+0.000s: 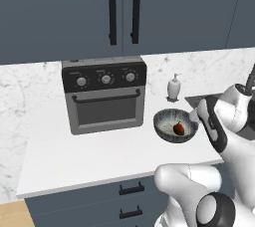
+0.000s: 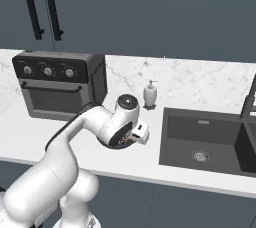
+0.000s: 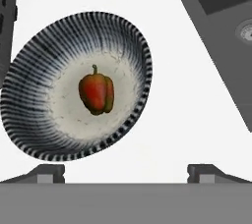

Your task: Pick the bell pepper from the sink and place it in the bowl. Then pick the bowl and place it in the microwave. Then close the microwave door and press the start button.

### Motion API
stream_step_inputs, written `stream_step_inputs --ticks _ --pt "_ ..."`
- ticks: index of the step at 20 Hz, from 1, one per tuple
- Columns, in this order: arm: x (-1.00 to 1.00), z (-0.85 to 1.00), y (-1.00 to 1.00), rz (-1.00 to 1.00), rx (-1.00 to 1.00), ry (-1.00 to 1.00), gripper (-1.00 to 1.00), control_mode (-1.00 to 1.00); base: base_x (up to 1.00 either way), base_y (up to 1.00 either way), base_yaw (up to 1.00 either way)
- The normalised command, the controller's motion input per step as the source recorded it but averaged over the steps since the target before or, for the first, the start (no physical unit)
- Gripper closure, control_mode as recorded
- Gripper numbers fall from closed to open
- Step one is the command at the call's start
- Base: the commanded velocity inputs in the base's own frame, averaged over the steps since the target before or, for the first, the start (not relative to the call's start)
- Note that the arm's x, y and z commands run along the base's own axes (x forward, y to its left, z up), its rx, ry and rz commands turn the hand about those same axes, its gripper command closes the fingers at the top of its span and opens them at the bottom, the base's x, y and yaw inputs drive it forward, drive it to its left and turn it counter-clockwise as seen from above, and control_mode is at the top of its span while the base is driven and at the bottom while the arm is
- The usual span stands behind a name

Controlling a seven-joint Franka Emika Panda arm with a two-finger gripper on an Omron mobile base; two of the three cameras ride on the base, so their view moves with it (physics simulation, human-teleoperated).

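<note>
Your fingers [image 3: 126,173] hang spread beside the bowl [image 3: 39,134]; grab its rim off-centre and the bell pepper [image 3: 97,93] inside may spill.

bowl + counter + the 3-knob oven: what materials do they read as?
Bowl: looks like glazed ceramic, with dark painted stripes and a pale speckled inside.
Counter: plain matte white, maybe laminate or stone; the render leaves it open.
Three-knob oven: likely brushed grey metal, with a dark glass window.
</note>
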Motion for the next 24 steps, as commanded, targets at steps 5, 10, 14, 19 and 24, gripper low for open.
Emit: stream_step_inputs --ticks 5,10,14,19,24 --pt "0.17 -0.01 -0.35 -0.12 0.22 0.12 -1.00 -1.00 0.00 0.00 0.00" --pt "0.45 -0.23 -0.08 -0.01 0.19 0.19 -1.00 -1.00 0.00 0.00 0.00" --pt "0.48 -0.17 0.00 0.00 0.01 0.16 -1.00 -1.00 0.00 0.00 0.00" --pt "0.32 -0.29 0.00 0.00 0.00 0.08 -1.00 -1.00 0.00 0.00 0.00" --pt "0.17 -0.34 0.00 0.00 0.00 0.02 -1.00 -1.00 0.00 0.00 0.00"
